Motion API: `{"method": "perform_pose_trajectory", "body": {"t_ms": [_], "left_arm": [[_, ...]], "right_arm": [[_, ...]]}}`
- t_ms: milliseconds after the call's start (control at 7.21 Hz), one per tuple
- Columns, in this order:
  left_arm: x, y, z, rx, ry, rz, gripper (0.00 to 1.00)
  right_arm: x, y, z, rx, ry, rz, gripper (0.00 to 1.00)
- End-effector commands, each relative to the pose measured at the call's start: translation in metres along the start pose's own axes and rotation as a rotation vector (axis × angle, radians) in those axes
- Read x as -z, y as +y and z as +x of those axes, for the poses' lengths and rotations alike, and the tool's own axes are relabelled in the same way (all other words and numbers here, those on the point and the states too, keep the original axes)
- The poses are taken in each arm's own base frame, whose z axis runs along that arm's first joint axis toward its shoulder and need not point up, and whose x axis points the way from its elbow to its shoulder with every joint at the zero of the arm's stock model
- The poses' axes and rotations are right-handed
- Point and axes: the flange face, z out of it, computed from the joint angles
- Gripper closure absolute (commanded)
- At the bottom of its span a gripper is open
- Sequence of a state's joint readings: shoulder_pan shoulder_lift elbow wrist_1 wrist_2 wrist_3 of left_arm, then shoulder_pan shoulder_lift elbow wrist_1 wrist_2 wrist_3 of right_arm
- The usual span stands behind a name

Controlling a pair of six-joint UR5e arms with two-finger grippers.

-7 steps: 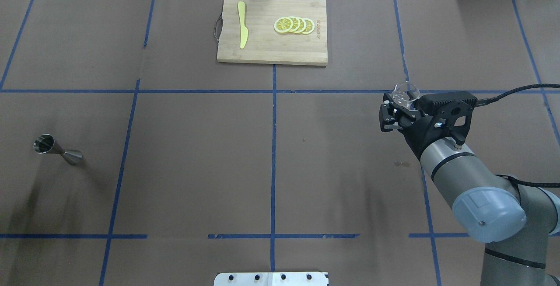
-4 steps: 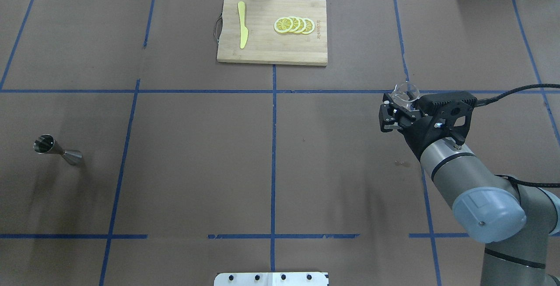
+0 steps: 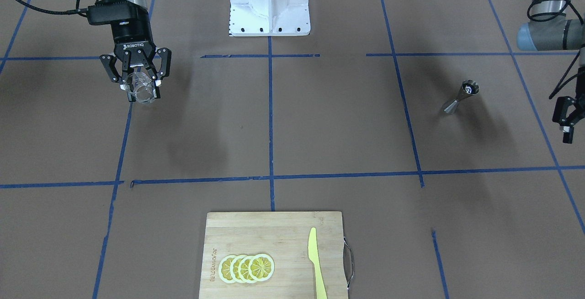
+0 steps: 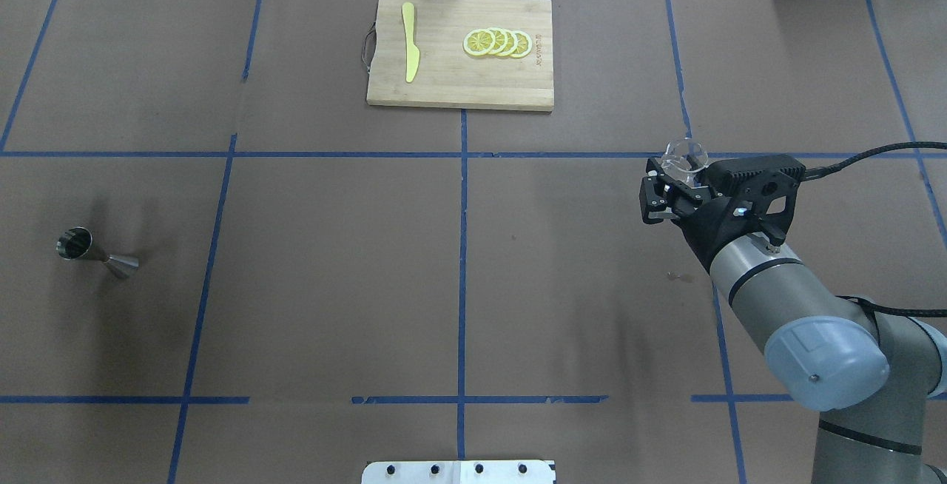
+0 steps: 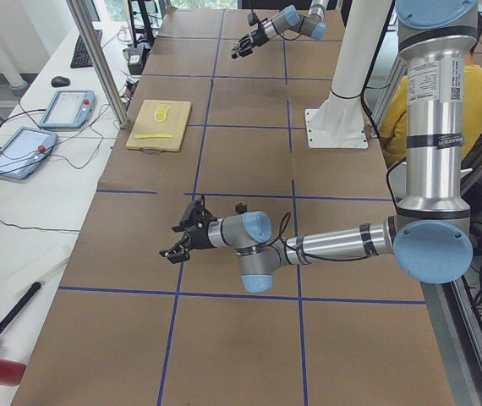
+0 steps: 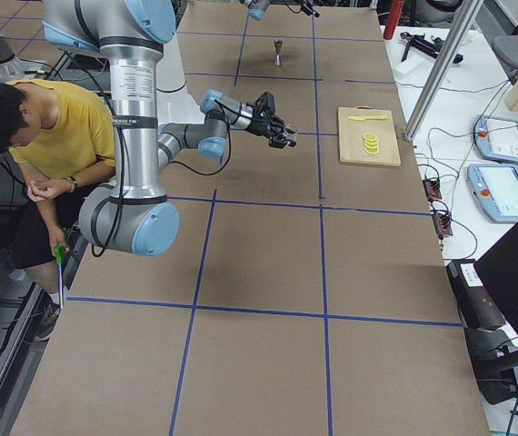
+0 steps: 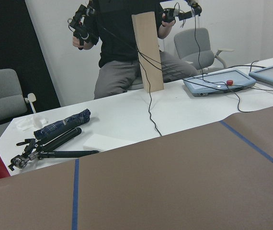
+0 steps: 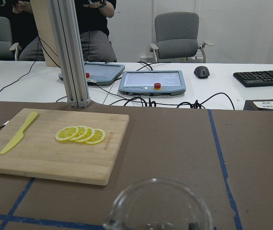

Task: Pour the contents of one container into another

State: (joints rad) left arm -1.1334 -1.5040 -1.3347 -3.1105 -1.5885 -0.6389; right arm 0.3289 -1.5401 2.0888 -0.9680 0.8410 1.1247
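Far left: metal jigger [image 4: 81,247] upright on brown table [image 4: 333,284], nothing touching it. Left gripper [image 3: 566,123] near jigger, cut off by frame edge; fingers are spread. Centre, far side: cutting board [image 4: 459,88] with yellow knife [image 4: 409,44] and lemon slices [image 4: 497,42]. Right: right gripper [image 3: 141,86] clamped on glass cup [image 4: 686,153], mouth up, well apart from jigger.
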Motion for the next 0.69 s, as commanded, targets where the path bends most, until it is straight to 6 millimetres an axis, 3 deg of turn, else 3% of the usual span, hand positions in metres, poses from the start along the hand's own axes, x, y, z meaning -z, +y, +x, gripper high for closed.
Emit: {"method": "perform_pose_trajectory", "body": {"t_ms": [0, 139, 277, 554], "left_arm": [[-0.016, -0.03, -0.022, 0.029, -0.009, -0.243, 0.0], [-0.024, -0.053, -0.017, -0.002, 0.011, -0.369, 0.0], [-0.017, -0.069, -0.029, -0.005, 0.042, -0.43, 0.0], [-0.011, -0.105, -0.04, 0.14, 0.158, -0.57, 0.0]], "right_arm": [[-0.003, 0.0, -0.006, -0.008, -0.005, 0.001, 1.0], [-0.015, 0.015, 0.0, -0.009, 0.02, -0.011, 1.0], [-0.026, 0.029, 0.005, -0.029, 0.045, -0.016, 1.0], [-0.037, 0.042, 0.02, 0.005, 0.095, 0.008, 0.97]]}}
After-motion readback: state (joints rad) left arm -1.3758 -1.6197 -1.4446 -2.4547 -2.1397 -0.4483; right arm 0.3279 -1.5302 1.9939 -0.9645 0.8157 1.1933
